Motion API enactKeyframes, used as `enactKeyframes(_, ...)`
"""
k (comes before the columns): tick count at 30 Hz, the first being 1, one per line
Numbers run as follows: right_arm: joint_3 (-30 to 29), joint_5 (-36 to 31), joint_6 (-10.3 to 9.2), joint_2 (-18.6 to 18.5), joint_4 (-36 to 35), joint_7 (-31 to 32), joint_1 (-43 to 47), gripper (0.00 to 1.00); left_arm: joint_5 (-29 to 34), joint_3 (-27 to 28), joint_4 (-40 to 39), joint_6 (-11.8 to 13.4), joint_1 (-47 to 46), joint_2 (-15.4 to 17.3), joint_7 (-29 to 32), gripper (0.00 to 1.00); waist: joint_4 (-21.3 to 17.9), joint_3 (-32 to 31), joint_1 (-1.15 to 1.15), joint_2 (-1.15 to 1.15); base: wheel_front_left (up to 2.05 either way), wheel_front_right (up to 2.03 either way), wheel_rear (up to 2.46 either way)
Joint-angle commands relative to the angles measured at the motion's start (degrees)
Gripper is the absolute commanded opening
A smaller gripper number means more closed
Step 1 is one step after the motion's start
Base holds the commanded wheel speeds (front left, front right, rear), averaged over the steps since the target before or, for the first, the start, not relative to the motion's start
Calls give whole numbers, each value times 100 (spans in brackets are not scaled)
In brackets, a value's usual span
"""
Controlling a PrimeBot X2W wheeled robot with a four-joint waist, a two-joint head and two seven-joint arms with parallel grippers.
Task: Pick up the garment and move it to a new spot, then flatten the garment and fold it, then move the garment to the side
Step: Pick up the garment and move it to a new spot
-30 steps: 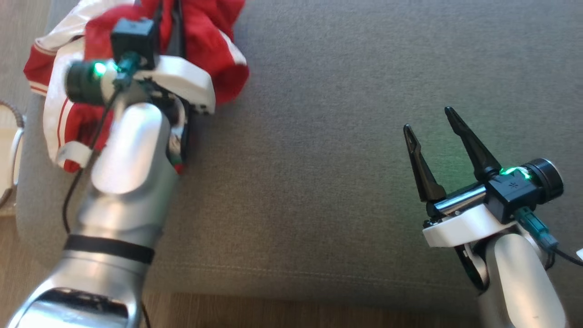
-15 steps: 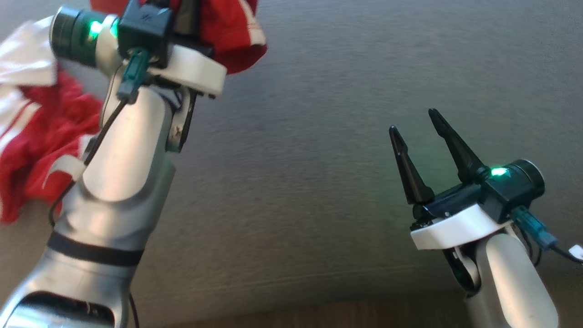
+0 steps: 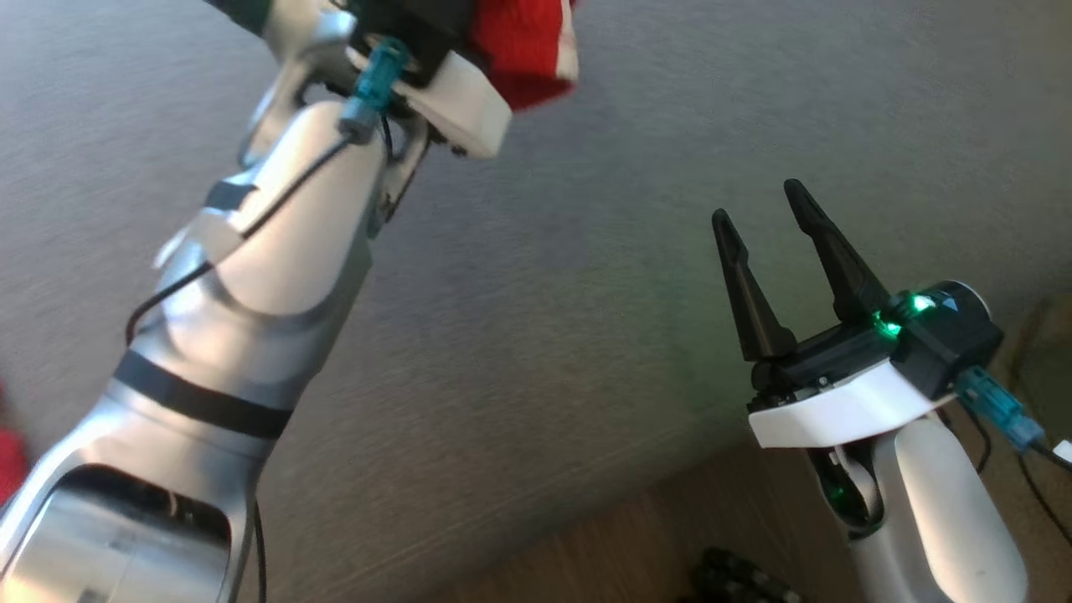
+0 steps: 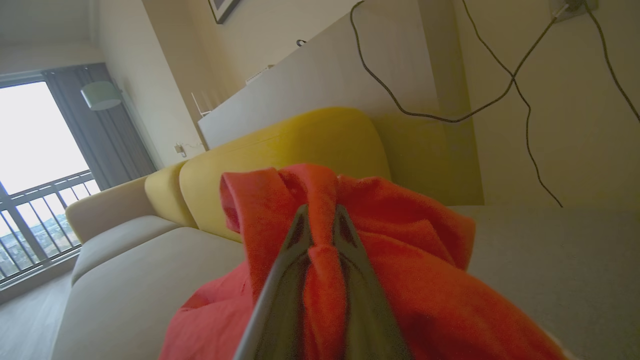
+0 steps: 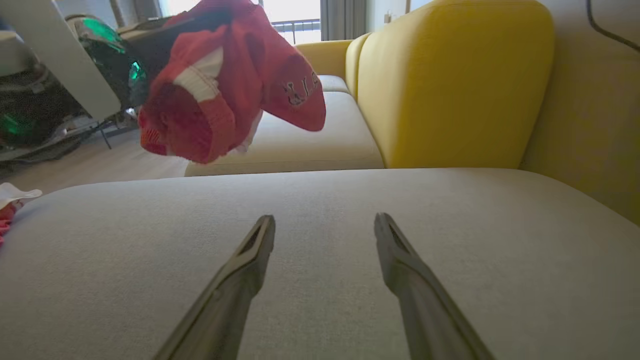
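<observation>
The left gripper [image 4: 320,212] has its two dark fingers pressed almost together, pinching a fold of the red garment [image 4: 415,280]. In the left wrist view the cloth bulges around both fingertips and spills down toward 6 o'clock, covering much of the seat beneath.

Seen from the right wrist, the garment hangs in the air at 11 o'clock, clear of the grey seat cushion [image 5: 475,215]. It shows a white band and some lettering too small to read.

In the head view the left gripper's fingers run off the top edge at 12 o'clock, with a corner of red cloth beside the white wrist housing. That view is blurred.

The right gripper [image 3: 758,203] sits at 4 o'clock in the head view, fingers spread wide, holding nothing and above the cushion.

A yellow back cushion [image 5: 450,85] rises at 1 o'clock in the right wrist view. At 9 o'clock a scrap of red and white cloth [image 5: 11,199] is cut by the frame edge; I cannot tell whether it belongs to the same garment.
</observation>
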Motion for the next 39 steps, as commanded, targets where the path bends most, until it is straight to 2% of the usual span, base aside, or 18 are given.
enactKeyframes(1, 161, 95, -1, 1, -233, -37, -88, 100, 92, 23, 8, -82, -197, 113, -21, 0, -435, 246, 0, 0, 0, 0, 0)
enactKeyframes(3, 195, 170, -1, 1, -264, -37, -79, 100, 143, -141, 302, -184, -102, 137, -24, 0, -554, 326, 0, 0, 0, 0, 0)
enactKeyframes(8, 228, 226, -1, 1, -288, -37, -58, 100, 167, -325, 954, -225, 116, 148, -27, 0, -679, 460, 0, 0, 0, 0, 0)
enactKeyframes(11, 212, 236, -1, 1, -300, -37, -53, 100, 133, -398, 1268, -221, 194, 105, -28, 0, -671, 509, 0, 0, 0, 0, 0)
enactKeyframes(15, 189, 240, -1, 1, -329, -37, -61, 100, 4, -405, 1237, -159, 259, 14, -28, 0, -516, 473, 0, 0, 0, 0, 0)
enactKeyframes(16, 183, 234, -1, 1, -351, -37, -66, 100, -41, -396, 1181, -139, 284, -10, -28, 35, -450, 432, 0, 0, 0, 0, 0)
enactKeyframes(17, 186, 212, -1, 1, -363, -37, -66, 100, -68, -398, 1080, -111, 305, -30, -28, 100, -381, 381, 0, 0, 0, 0, 0)
enactKeyframes(20, 195, 126, -1, 1, -353, -37, -46, 100, -291, -372, 642, -163, 511, -97, -28, 100, -127, 134, 0, 0, 0, 0, 0)
enactKeyframes(23, 167, 21, -1, 1, -298, -37, 11, 100, -500, -289, 97, -99, 875, -133, -29, 100, 181, -173, 0, 0, 0, 0, 0)
enactKeyframes(27, 103, -40, -1, 1, -194, -37, 179, 100, -1143, 125, -452, 8, 1720, -177, -29, 100, 641, -628, 0, 0, 0, 0, 0)
enactKeyframes(33, -56, -178, -1, 1, -62, -37, 515, 100, -1549, 904, -1452, 449, 3244, -204, -29, 100, 1305, -1285, 0, 0, 0, 0, 0)
enactKeyframes(39, -250, -269, -1, 1, 74, -37, 812, 100, -1325, 1620, -2365, 884, 4680, -212, -29, 100, 1687, -1760, 0, 0, 0, 0, 0)
